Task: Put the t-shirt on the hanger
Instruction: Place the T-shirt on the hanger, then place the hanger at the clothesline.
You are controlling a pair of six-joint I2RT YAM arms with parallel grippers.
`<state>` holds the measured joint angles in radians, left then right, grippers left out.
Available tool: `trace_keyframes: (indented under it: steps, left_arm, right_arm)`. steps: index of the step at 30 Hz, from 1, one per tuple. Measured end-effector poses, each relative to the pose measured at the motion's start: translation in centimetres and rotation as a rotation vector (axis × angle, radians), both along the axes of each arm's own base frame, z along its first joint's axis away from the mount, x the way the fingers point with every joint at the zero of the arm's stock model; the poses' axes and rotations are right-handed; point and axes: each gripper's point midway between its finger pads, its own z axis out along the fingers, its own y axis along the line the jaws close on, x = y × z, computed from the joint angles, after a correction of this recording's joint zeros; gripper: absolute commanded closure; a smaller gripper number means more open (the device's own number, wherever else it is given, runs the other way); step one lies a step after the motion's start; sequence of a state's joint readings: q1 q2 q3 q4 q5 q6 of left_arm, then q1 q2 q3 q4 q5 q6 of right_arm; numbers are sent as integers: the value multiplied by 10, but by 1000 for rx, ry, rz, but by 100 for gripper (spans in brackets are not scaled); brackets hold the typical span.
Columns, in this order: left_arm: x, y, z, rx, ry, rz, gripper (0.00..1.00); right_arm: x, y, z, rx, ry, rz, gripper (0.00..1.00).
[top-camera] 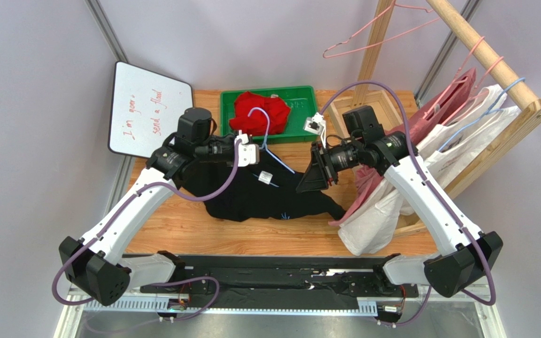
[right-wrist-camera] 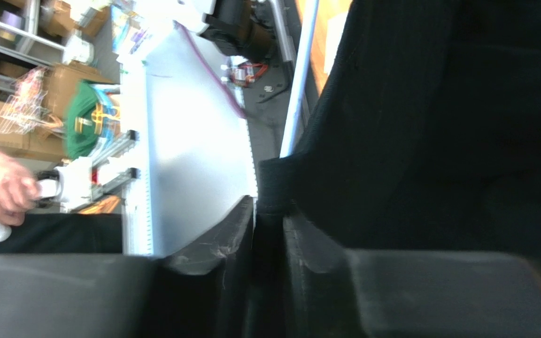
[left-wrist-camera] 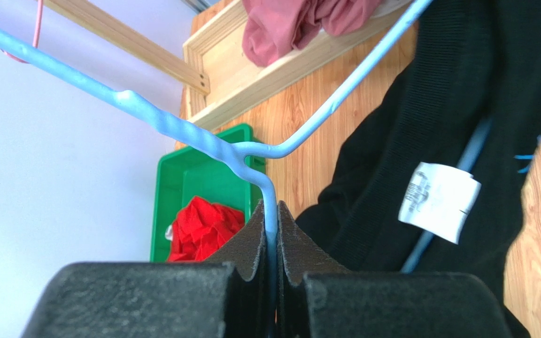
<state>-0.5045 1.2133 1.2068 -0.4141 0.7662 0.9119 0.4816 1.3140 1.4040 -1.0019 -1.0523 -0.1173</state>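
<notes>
Black short-sleeved t-shirt (top-camera: 252, 201): edge pinched in right gripper (right-wrist-camera: 270, 211)
Thin light-blue wire hanger (left-wrist-camera: 181, 130): clamped in left gripper (left-wrist-camera: 271, 211)

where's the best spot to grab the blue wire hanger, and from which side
Take the blue wire hanger by the bare wire at its twisted neck, where the arms join, coming from the left. That spot looks clear of the black t-shirt, which covers one arm. The left gripper's fingers pinch it there.
</notes>
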Motion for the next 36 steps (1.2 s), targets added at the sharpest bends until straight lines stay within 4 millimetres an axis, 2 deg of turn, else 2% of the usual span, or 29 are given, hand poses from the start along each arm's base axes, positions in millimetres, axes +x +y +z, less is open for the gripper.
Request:
trace_keyframes:
  steps: [1, 5, 6, 9, 10, 11, 12, 13, 18, 21, 29, 31, 36]
  left_arm:
    - [1, -1, 1, -4, 2, -2, 100]
    - [7, -7, 8, -22, 2, -15, 100]
    - [9, -9, 11, -26, -3, -14, 96]
    - [17, -12, 16, -44, -7, -3, 67]
    - [19, -14, 18, -54, 2, 5, 42]
    - [22, -16, 20, -65, 12, 12, 27]
    - [25, -18, 22, -77, 17, 22, 18]
    - [28, -19, 25, -90, 37, 34, 1]
    - [35, -20, 45, -166, 113, 113, 1]
    - [33, -14, 56, -209, 150, 157, 1]
    - [21, 12, 100, -336, 157, 307, 1]
    - [18, 18, 106, -355, 154, 329, 1]
    - [15, 22, 102, -360, 165, 351, 1]
  right_arm:
    - [-2, 2, 2, 6, 11, 5, 100]
    - [-6, 7, 10, 23, 69, -15, 100]
    - [-5, 8, 12, 27, 85, -30, 100]
    - [-3, 10, 22, 41, 127, -80, 100]
    - [-2, 11, 26, 48, 132, -98, 100]
    - [1, 12, 31, 63, 130, -120, 100]
    - [3, 12, 36, 75, 132, -141, 100]
    - [4, 11, 40, 89, 132, -166, 100]
    - [14, -5, 54, 123, 127, -352, 100]
    - [22, -20, 61, 128, 95, -481, 100]
    - [51, -73, 60, 20, 74, -853, 100]
    - [55, -85, 63, -4, 62, -932, 100]
    - [60, -116, 75, -43, 8, -1106, 100]
